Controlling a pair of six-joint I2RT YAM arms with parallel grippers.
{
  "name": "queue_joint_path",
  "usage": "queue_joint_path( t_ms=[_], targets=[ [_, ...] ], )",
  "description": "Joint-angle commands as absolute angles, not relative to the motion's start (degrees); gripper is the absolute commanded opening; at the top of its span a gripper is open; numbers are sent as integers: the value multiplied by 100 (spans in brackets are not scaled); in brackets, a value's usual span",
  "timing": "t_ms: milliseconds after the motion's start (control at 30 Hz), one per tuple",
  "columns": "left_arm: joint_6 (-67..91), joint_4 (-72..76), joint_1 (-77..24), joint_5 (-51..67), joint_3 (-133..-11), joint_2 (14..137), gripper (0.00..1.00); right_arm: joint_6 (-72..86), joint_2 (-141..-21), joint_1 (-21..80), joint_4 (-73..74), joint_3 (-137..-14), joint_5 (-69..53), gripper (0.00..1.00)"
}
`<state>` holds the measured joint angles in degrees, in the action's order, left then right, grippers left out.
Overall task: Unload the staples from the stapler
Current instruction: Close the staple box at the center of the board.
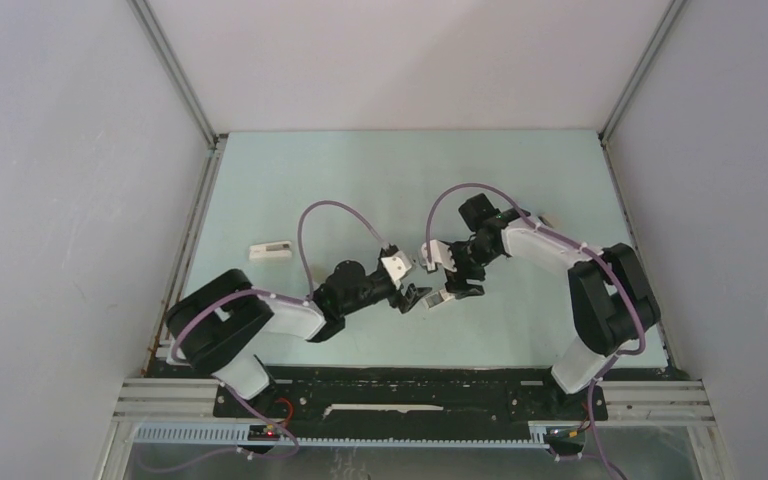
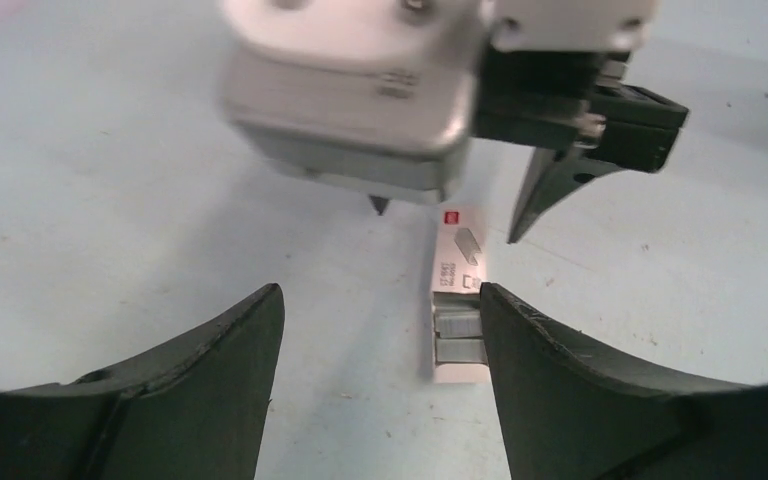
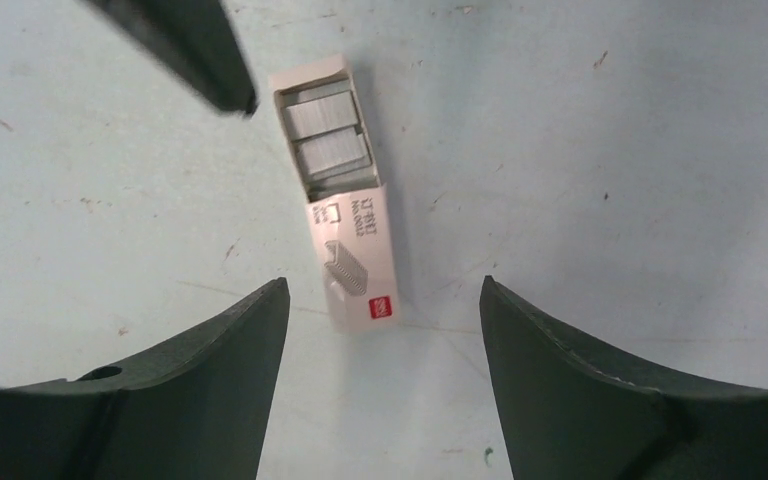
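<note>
Between your two grippers, on the table (image 3: 610,150), lies a small cardboard box (image 3: 355,270) with its end flap open. Two short blocks of staples (image 3: 325,135) sit in the open end. So the staples are in the box, in neither hand.

Left gripper (image 2: 380,292): fingers wide apart, clamped on nothing. The box lies just ahead of and below the tips, close against the inner face of one finger. You cannot tell whether they touch.

Right gripper (image 3: 383,287): fingers also apart and empty. The box lies straight ahead of the tips, centred on the gap, with its printed end nearest and its open end farthest.

Why so (judgement): the hands face each other across the box, the left nearly level, the right tilted down. That fits either letting go of it or closing in on it; the views do not say which. The open end points toward the left gripper, so the staples are easiest to reach from that side.

Hidden or unclear:
- No stapler can be made out for certain. A small white object (image 1: 269,250) lies well off to the outer side of the left arm, too small to identify.
- You cannot confirm an empty stapler.
- From above, the right gripper covers part of the box.
- Anything under the printed sleeve is out of sight.
</note>
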<state>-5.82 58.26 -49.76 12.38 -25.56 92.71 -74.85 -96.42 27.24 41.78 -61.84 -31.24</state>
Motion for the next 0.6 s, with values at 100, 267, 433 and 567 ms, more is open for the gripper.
queue_joint_path(
  t_ms=[100, 267, 433, 567],
  targets=[
    [-620, 4762, -4993, 472, -2399, 8066, 78, -7476, -8886, 2450, 4516, -5915, -3350, 80],
    [-520, 3985, -4984, -60, -2494, 7229, 82, -7353, -8534, 2274, 4728, -5858, -3495, 80],
    [-260, 3074, -4975, -751, -2739, 6453, 89, -7045, -8266, 2117, 4932, -5857, -3656, 80],
    [149, 2768, -4922, -1183, -2786, 5839, 100, -6708, -8067, 1906, 4974, -5849, -3897, 80]
  ],
)
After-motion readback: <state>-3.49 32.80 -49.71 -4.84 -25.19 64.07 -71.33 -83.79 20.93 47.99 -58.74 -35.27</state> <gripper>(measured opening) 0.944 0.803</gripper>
